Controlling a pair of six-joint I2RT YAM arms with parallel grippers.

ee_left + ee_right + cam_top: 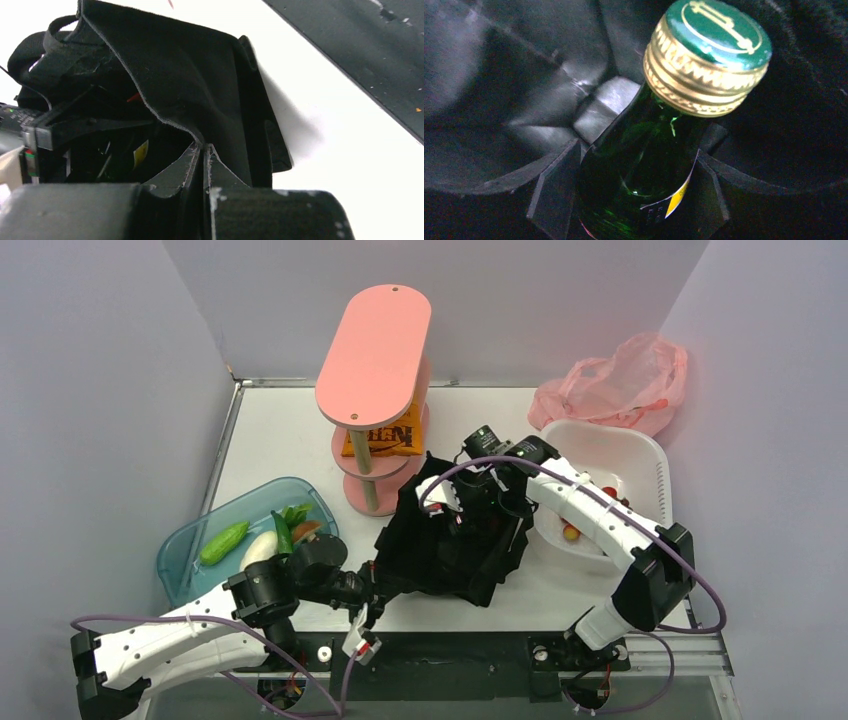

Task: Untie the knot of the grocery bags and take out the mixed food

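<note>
From above, cannot see the bottle (pixel 644 165) at all; sits inside the black bag (pixel 450 545), covered by the right gripper (pixel 472 508), itself half sunk in the opening. In the right wrist view, loses the bottle's base past the lower edge; shows only neck, shoulder and a corner of yellow label, with print too small to read; right jaws clamped on the shoulder, one finger at each side. In the left wrist view, pinches the black bag's near rim with the left gripper (pixel 203 150), jaws together on the cloth; inside, only dark shapes, a yellow patch and a red streak, hard to name.

Below all this, a white table (pixel 270 430), closed by plain pale walls (pixel 90 390) on three sides; black bag near the middle; just behind it a pink shelf (pixel 375 340), with an orange snack packet (pixel 385 440) under its top board; pink bag (pixel 615 380) crumpled in the far right corner, just behind a white basin (pixel 640 455) with small red and yellow fruits (pixel 570 532); at the left a blue tray (pixel 190 550) with a white vegetable (pixel 258 548) and greens (pixel 293 516).

Points the green and gold cap (pixel 709 55) to the upper right of the right wrist view; long axis slanted from lower left to upper right, cap end nearer the camera.
</note>
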